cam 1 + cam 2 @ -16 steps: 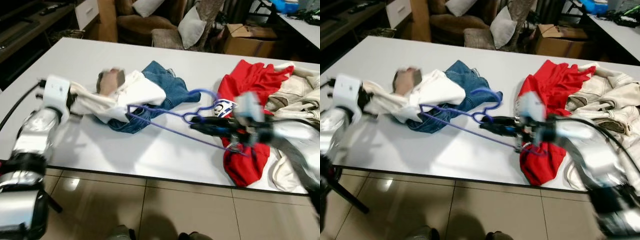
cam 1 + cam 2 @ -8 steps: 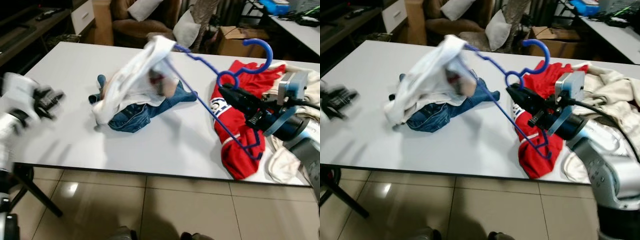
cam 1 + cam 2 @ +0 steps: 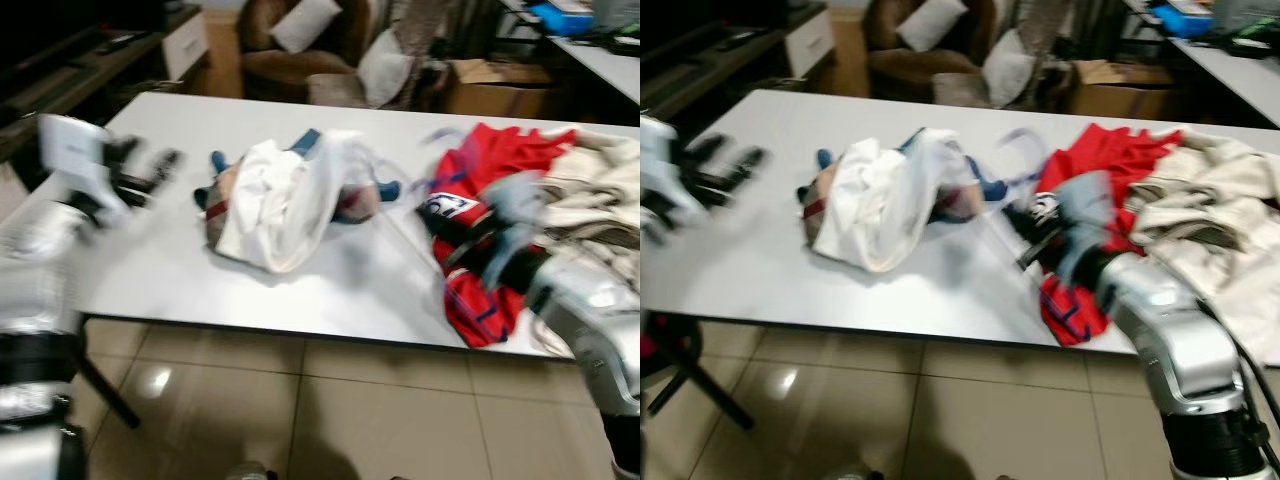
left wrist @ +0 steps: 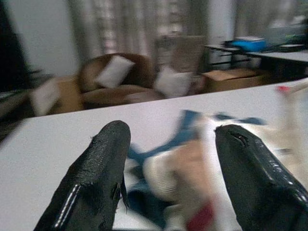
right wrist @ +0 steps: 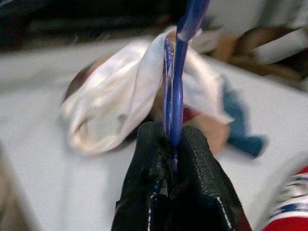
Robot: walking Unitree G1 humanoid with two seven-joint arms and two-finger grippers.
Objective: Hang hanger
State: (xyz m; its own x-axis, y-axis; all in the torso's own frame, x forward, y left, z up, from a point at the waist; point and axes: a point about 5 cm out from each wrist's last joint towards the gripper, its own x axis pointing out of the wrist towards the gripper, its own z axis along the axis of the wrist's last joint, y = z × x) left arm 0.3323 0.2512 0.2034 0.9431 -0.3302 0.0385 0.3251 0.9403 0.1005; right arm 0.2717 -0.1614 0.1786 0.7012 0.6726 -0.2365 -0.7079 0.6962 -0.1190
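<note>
My right gripper point(image 5: 169, 134) is shut on the blue hanger point(image 5: 181, 72), low over the table beside the red shirt point(image 3: 1110, 165). A white garment point(image 3: 880, 200) is draped over the hanger's far end and rests on the table on top of blue jeans point(image 3: 305, 142). In the eye views the hanger is only a faint blurred streak point(image 3: 1012, 137). My left gripper point(image 4: 171, 132) is open and holds nothing. It hovers over the table's left part point(image 3: 140, 172), pointing toward the garment pile.
The white table point(image 3: 180, 270) has its front edge toward me over a tiled floor point(image 3: 300, 410). A heap of cream clothes point(image 3: 1210, 210) lies at the right. Beyond the table stand a brown armchair with pillows point(image 3: 300, 30) and a cardboard box point(image 3: 490, 80).
The right gripper has turned, bringing the hanger and white garment down onto the table. The left gripper has swung in toward the pile. The camera also shifted.
</note>
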